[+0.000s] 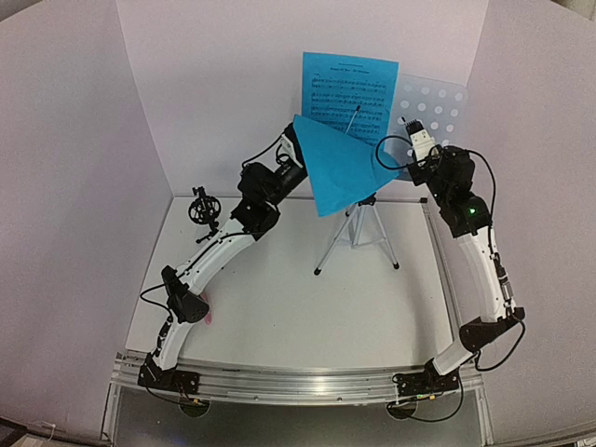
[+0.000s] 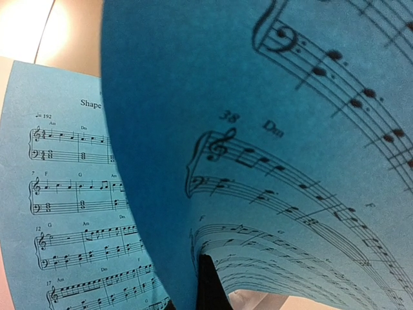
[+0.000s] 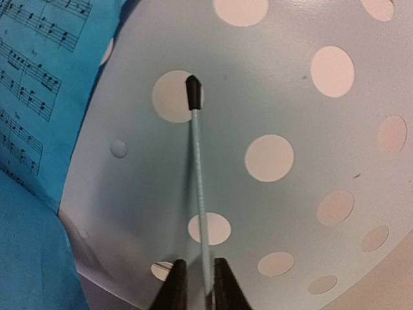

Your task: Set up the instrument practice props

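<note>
The pale blue perforated music stand [image 1: 436, 101] rises on its silver tripod [image 1: 358, 235] at the back. One blue sheet-music page [image 1: 346, 91] rests on its left half. A second page [image 1: 337, 169] hangs curled in front, pinched at its lower edge by my shut left gripper [image 2: 205, 263]. My right gripper [image 3: 200, 266] is at the stand's right half [image 3: 290, 123]. Its fingers stand narrowly open astride a thin pale page-retainer rod [image 3: 198, 168] with a black tip. The black tripod mic holder [image 1: 202, 209] stands at the left. A bit of the pink microphone [image 1: 212, 318] shows beside the left arm.
White walls enclose the table [image 1: 307, 307] on three sides. The tripod's legs spread across the back middle. The held page hides part of the stand in the top view. An aluminium rail [image 1: 298, 380] with both arm bases runs along the near edge.
</note>
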{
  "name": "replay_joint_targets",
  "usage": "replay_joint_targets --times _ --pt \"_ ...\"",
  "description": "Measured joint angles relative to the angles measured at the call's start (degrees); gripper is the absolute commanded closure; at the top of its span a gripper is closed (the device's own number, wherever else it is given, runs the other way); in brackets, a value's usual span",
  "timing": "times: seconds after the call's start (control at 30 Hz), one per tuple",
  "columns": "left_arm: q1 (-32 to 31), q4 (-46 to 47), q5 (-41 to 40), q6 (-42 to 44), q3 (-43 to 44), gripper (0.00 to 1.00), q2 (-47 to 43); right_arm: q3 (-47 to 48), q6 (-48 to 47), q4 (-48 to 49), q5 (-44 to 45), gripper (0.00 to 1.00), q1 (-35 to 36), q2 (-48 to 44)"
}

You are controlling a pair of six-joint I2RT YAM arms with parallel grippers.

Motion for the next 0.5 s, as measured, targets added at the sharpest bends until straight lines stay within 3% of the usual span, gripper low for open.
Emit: replay_joint_targets --times 0.1,0.5 --pt "0.0 0.0 0.0 -0.19 0.0 1.0 0.0 0.23 0.15 0.05 0.16 1.0 -0.2 -0.02" --pt "-0.27 4.16 -1.33 -0.77 0.02 1.0 0.0 -4.08 3.77 2.95 -1.79 1.0 -0.13 -2.27"
